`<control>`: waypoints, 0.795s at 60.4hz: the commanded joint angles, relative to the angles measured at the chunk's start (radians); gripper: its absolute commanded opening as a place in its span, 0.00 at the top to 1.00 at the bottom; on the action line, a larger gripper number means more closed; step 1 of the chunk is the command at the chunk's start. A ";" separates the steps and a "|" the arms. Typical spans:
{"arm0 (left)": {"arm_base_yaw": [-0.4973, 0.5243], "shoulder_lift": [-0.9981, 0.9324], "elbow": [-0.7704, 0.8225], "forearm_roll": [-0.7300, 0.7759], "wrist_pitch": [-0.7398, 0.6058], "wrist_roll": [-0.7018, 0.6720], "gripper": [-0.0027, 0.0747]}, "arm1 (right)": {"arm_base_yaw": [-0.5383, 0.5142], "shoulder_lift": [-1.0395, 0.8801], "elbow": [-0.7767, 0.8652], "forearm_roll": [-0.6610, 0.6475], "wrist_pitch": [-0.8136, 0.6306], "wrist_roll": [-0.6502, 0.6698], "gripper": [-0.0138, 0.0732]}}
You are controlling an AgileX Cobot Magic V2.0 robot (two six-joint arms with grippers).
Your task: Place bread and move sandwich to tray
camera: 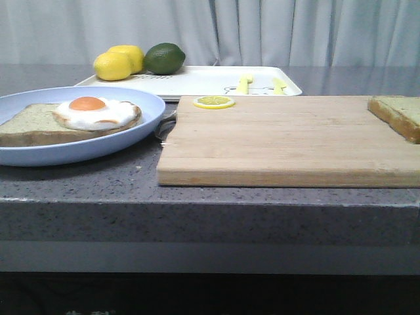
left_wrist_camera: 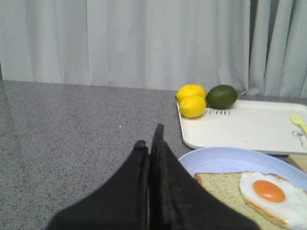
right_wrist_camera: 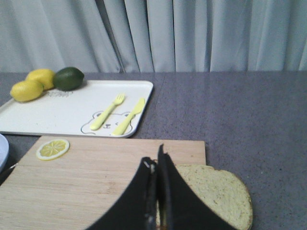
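The bread [camera: 399, 113] lies flat at the far right of the wooden cutting board [camera: 282, 141]. In the right wrist view the bread [right_wrist_camera: 218, 191] lies just beside my right gripper [right_wrist_camera: 153, 154], which is shut and empty over the board [right_wrist_camera: 86, 177]. An egg-topped slice [camera: 26, 121] lies on the pale blue plate [camera: 79, 152] at the left; no two-slice sandwich shows. My left gripper [left_wrist_camera: 149, 136] is shut and empty beside the plate [left_wrist_camera: 225, 160]. The white tray [camera: 203, 80] stands at the back. Neither gripper shows in the front view.
Two lemons [camera: 118, 62] and a lime [camera: 164, 58] sit on the tray's left end, a yellow fork [right_wrist_camera: 108, 111] and knife [right_wrist_camera: 128, 116] on its right end. A lemon slice [camera: 213, 102] lies on the board's far edge. Grey curtains hang behind.
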 commanded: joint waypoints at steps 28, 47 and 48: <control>0.001 0.126 -0.076 0.023 -0.088 -0.007 0.34 | 0.001 0.110 -0.024 -0.010 -0.057 -0.005 0.18; 0.001 0.126 -0.076 0.023 -0.088 -0.007 0.16 | 0.001 0.123 -0.033 -0.011 -0.030 -0.005 0.15; 0.001 0.126 -0.076 0.023 -0.088 -0.007 0.16 | -0.003 0.136 -0.050 -0.016 -0.012 -0.005 0.15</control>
